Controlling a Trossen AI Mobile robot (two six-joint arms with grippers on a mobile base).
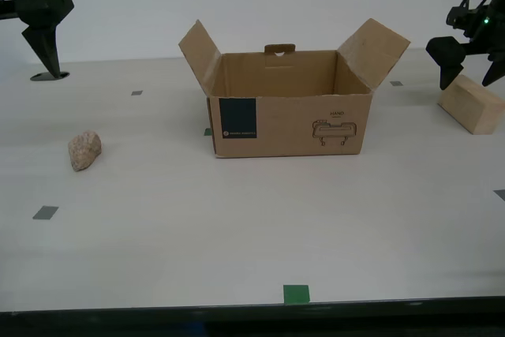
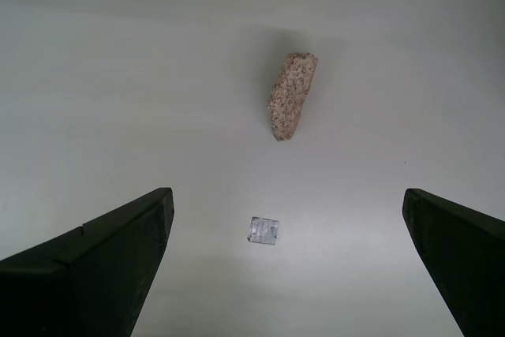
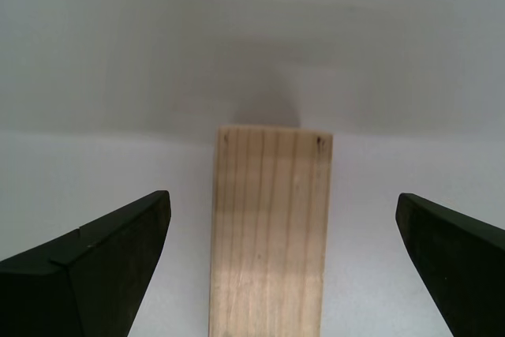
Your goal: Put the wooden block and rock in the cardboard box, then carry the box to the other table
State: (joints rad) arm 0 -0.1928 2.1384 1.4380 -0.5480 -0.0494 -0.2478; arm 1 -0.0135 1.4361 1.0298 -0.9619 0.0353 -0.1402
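Hovering above the wooden block (image 3: 270, 234), my first claw (image 3: 280, 266) has its jaws spread wide, one to each side of the block and touching nothing. The block – pale, straight-grained – lies on the worktop (image 1: 237, 226) at the exterior view's right, beside the cardboard box (image 1: 290, 112). My second claw (image 2: 288, 270) is likewise spread apart and empty at the exterior view's far left, above the worktop. The rock (image 2: 292, 95) – pinkish, speckled – lies near it, well apart from the open-flapped box.
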